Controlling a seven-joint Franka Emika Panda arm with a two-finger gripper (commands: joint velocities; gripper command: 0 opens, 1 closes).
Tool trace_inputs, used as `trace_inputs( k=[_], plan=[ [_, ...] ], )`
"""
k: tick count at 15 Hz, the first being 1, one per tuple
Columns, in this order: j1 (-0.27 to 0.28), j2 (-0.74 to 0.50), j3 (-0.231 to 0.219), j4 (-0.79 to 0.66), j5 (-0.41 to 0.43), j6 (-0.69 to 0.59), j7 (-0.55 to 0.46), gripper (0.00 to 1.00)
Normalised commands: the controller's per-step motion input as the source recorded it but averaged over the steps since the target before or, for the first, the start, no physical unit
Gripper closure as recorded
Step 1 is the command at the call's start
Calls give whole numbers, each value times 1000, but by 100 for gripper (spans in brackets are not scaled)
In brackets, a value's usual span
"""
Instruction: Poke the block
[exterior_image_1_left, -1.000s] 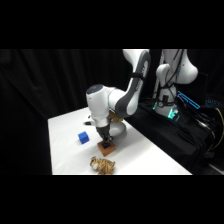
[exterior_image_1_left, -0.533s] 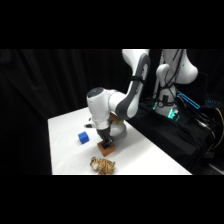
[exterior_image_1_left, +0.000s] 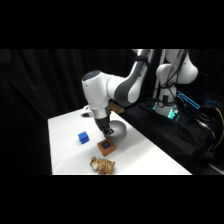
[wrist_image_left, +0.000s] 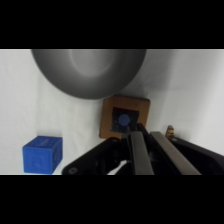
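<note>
The block, an orange-brown cube with a dark blue square on top, sits on the white table in front of a grey bowl. My gripper comes down from above, its tips right over the block's top face. In the wrist view the shut fingers rise from the bottom edge. The gripper ends at the near edge of the block, over its blue mark. The tips do not touch it. Nothing is held.
A grey bowl stands just behind the block. A plain blue cube lies to the left. The striped tiger toy lies near the table's front edge. Dark equipment with lights stands beside the table on the right.
The arm has moved. The gripper has lifted off the block and moved back toward the bowl, and the block, blue cube and tiger toy keep their places.
</note>
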Motion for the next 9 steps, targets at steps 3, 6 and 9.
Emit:
trace_inputs(
  k=[3,6,9],
  plan=[
    [67,-315,-42,82,-88,-417,71,42],
    [52,-264,-21,70,-51,-343,25,16],
    [60,-250,-28,51,-96,-303,79,0]
  ],
)
